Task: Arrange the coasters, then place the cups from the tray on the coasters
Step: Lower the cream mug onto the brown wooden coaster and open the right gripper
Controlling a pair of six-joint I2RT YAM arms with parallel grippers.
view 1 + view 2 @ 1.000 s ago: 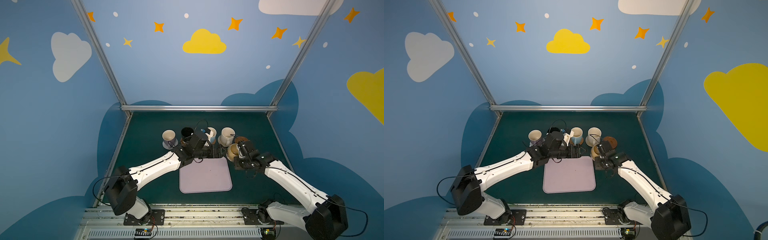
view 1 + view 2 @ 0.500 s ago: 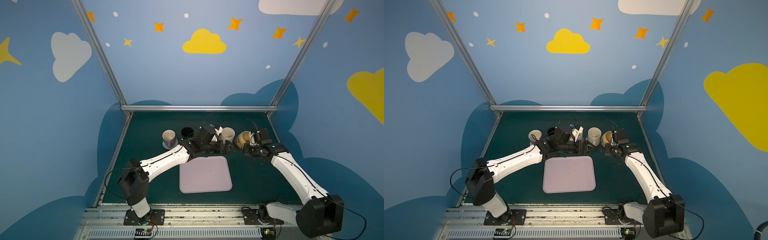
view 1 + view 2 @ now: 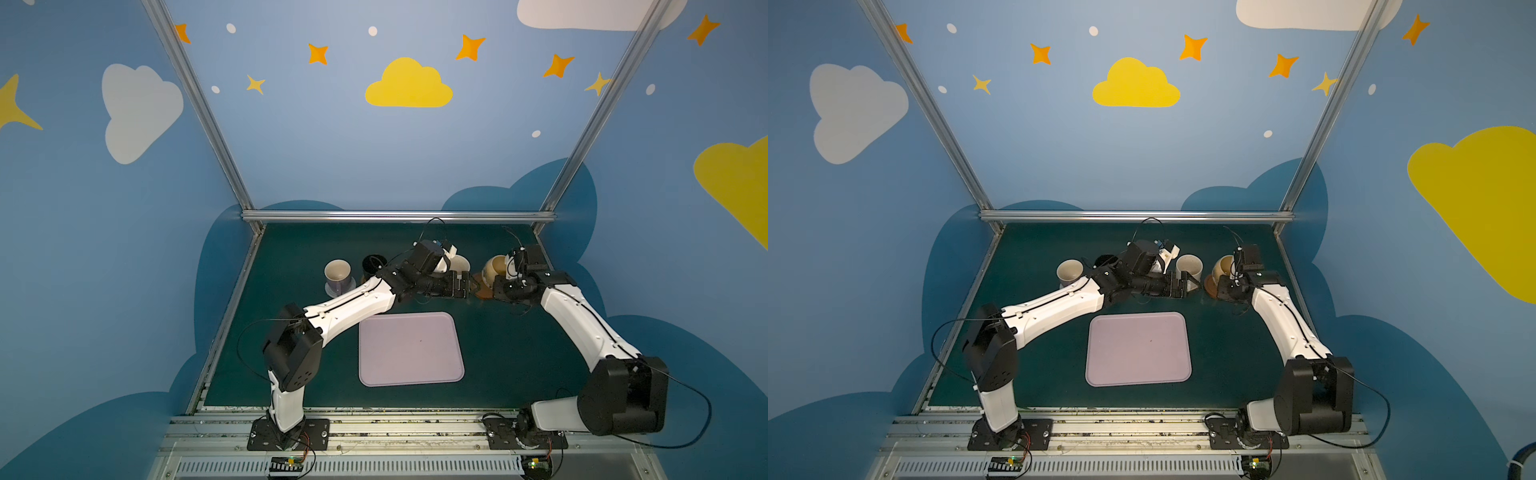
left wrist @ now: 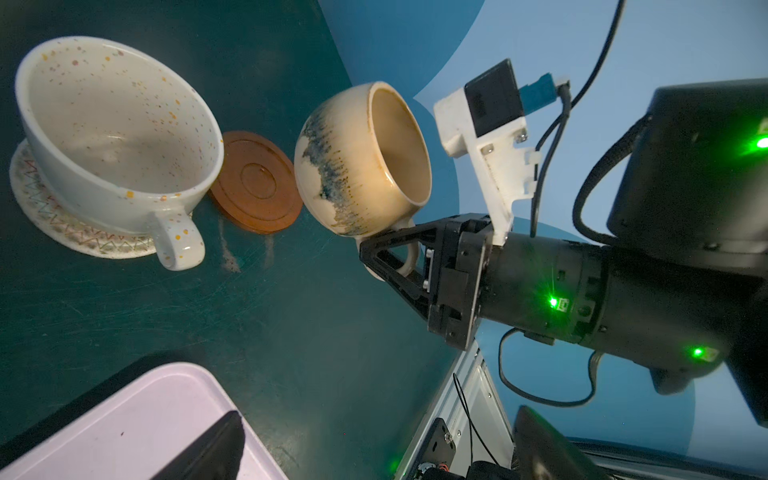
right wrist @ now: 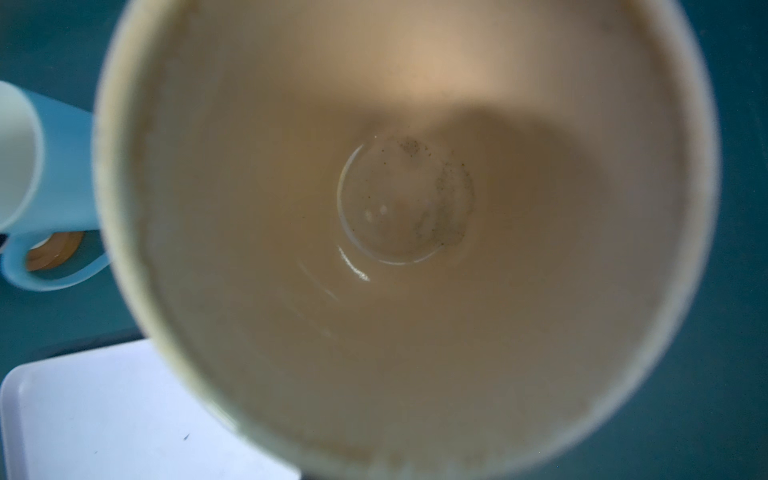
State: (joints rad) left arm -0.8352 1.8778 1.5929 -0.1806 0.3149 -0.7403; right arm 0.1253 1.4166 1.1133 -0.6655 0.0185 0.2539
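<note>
A squat mustard-tan cup [image 4: 361, 158] hangs tilted over the edge of a brown wooden coaster [image 4: 255, 183], with my right gripper [image 4: 368, 251] shut on its handle. Its inside fills the right wrist view [image 5: 407, 208], hiding the jaws. Whether the cup touches the coaster I cannot tell. My left gripper [image 3: 467, 286] is open and empty, just left of that coaster, with the speckled cream cup [image 4: 116, 137] behind it on a cream woven coaster [image 4: 62, 224]. The lilac cup [image 3: 337, 272] and black cup [image 3: 374, 264] stand further left. The light blue cup [image 5: 54, 187] stands on an orange-tan coaster [image 5: 54, 249]. The pale lilac tray [image 3: 409, 349] is empty.
My left arm [image 3: 353, 307] stretches across the row of cups and hides the light blue one in both top views. The metal frame rail [image 3: 395, 216] and blue walls close the back. Base rails [image 3: 374, 428] run along the front edge.
My right gripper has carried the mustard-tan cup from beside the tray's far corner back and to the right, over the brown coaster. My left gripper has swung right, in front of the speckled cup, staying open.
</note>
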